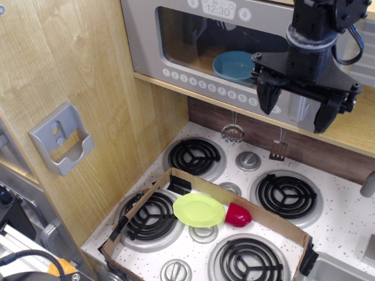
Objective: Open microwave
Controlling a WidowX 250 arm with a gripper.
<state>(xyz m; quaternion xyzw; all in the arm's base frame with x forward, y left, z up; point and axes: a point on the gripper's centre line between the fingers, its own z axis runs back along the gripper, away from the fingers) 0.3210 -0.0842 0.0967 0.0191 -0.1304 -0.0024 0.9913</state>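
The grey toy microwave sits on the wooden shelf at the top, door shut, with a 12:30 clock and a row of round white buttons. A blue bowl shows through its clear window. My black gripper is open, fingers pointing down, in front of the microwave's right end. It covers most of the silver bar handle, of which only a lower strip shows between the fingers. I cannot tell whether the fingers touch it.
Below is a white stovetop with several black coil burners. A shallow cardboard tray holds a green plate and a red cup. Small utensils hang under the shelf. A grey holder is on the left wall.
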